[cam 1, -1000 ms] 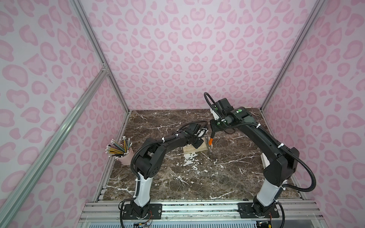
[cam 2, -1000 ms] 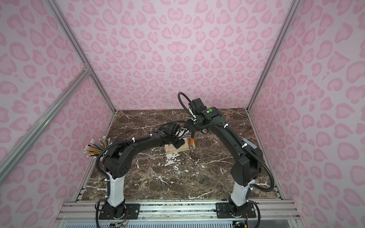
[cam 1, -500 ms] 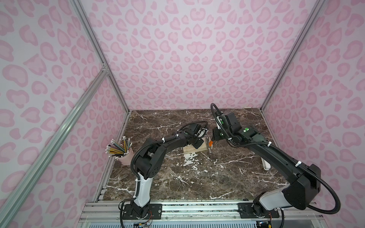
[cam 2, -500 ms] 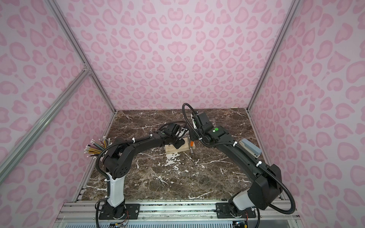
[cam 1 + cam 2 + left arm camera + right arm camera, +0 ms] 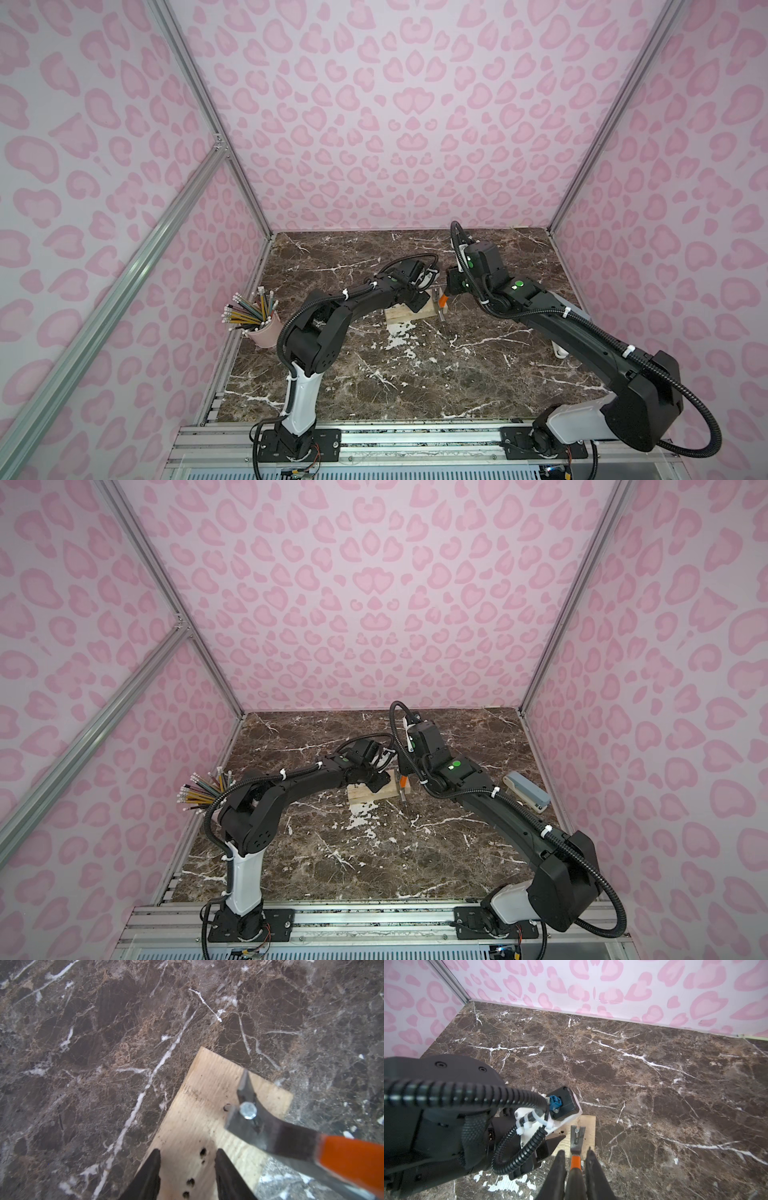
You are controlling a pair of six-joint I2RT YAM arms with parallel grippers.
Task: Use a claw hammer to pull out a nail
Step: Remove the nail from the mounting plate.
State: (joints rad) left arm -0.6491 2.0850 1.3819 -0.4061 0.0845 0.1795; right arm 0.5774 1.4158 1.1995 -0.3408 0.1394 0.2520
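Where the right fingers [image 5: 593, 1167] meet, they are clamped narrow on the black shaft of the claw hammer [image 5: 575, 1162], just behind its orange collar. Silver head reaches forward from that grip onto the wooden block [image 5: 589, 1126]. Forked claw lies over the block's top face, near one end. The nail [image 5: 248, 1110] stands in the fork with its round head above the steel, clearest in the left wrist view. Hammer there [image 5: 280, 1134] comes in at a slant across the block's edge.

On the other arm, left fingers [image 5: 151, 1174] stand moderately apart with only bare wood between them. Both tips are over the same block [image 5: 199, 1115], beside the claw and apart from it. Whether the tips press on the wood: cannot tell. Several small dark holes [image 5: 202, 1152] dot the wood between and ahead of the tips.

Both top views: block [image 5: 403, 318] [image 5: 365, 796] lies mid-bench on the brown marble bench [image 5: 415, 374], and the two arms meet over it. Orange collar marks the hammer [image 5: 444, 300] [image 5: 402, 780] at the block's right end.

Further out: pink cup of pencils [image 5: 262, 328] at the bench's left edge, well apart from the block. Grey-blue stapler [image 5: 525, 791] near the right wall, beyond the right arm. Pink-spotted walls [image 5: 415, 124] all round.
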